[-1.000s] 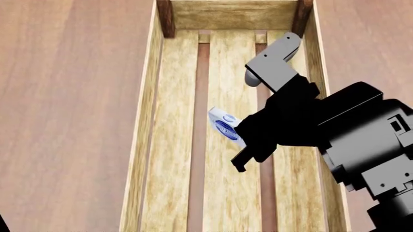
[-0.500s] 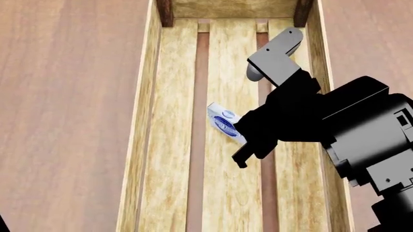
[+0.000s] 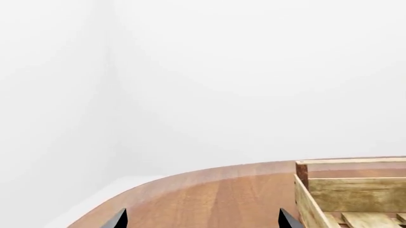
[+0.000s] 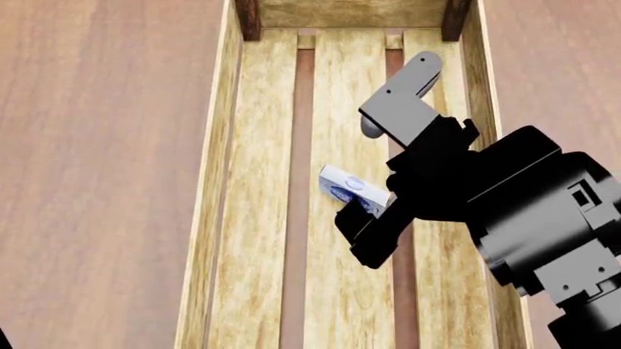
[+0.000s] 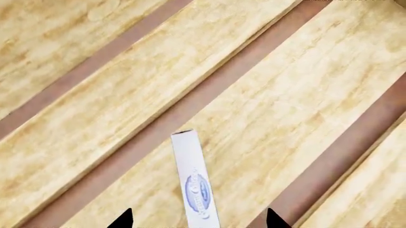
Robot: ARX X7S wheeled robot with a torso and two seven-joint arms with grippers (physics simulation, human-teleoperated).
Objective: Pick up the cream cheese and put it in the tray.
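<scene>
The cream cheese (image 4: 351, 189), a small pale box with a blue oval logo, is inside the tray (image 4: 219, 182) on the middle slat, tilted on its edge. My right gripper (image 4: 367, 219) is over it, low in the tray. In the right wrist view the box (image 5: 195, 183) stands between the two fingertips of this gripper (image 5: 199, 219), which are wide apart and clear of its sides, so the gripper is open. My left gripper (image 3: 201, 221) is open and empty above the table, beside the tray's end (image 3: 355, 192). Only a dark sliver of it shows in the head view, at the bottom left corner.
The brown wooden table (image 4: 97, 174) lies on both sides of the tray. Dark corner posts (image 4: 249, 18) stand at the tray's far end. The table's curved edge (image 3: 127, 187) shows in the left wrist view before a white wall.
My right arm has shifted a little left and down in the head view. The cream cheese has moved slightly right and sits closer to the wrist.
</scene>
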